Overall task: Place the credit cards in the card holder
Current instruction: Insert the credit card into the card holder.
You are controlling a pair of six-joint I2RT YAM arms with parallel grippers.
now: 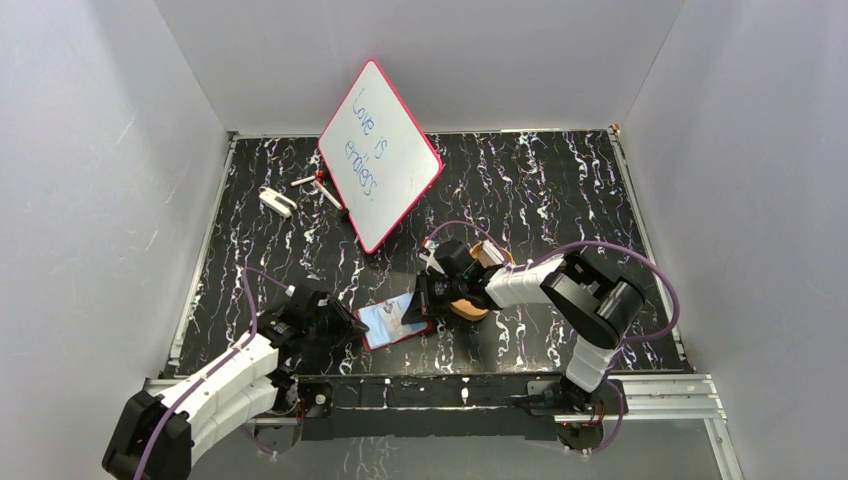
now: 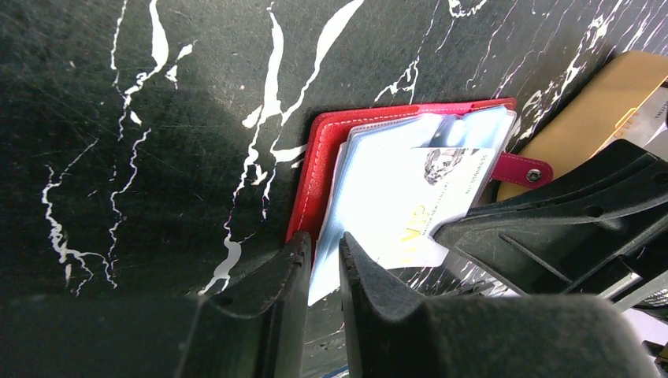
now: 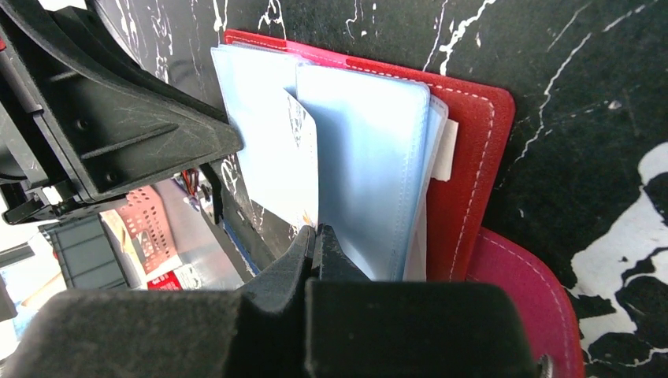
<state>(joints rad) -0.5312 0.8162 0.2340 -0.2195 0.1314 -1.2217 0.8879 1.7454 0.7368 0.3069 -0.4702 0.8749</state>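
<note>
The right gripper [image 3: 315, 232] has its fingers pressed together, pinching the near edge of a pale credit card [image 3: 290, 169]. The card lies on the open card holder [image 3: 473, 142], among its clear sleeves [image 3: 370, 157], and shows faint print and a small picture in the left wrist view. Whether it already sits inside a sleeve I cannot tell.

The left gripper [image 2: 323, 253] has its fingers close together with only a narrow slit between them. The corner of the sleeves sits in that slit, so it nips the card holder at the side opposite the right gripper.

In the top view the card holder [image 1: 395, 322] lies open on the black marbled table [image 1: 560, 190], near the front edge. The left gripper [image 1: 350, 325] is at its 9 o'clock and the right gripper [image 1: 425, 298] at its 2 o'clock. An orange-tan tray [image 1: 487, 255] lies under the right arm, at about 2 o'clock from the holder. A red-framed whiteboard [image 1: 380, 155] stands tilted at the holder's 12 o'clock, well apart.
</note>
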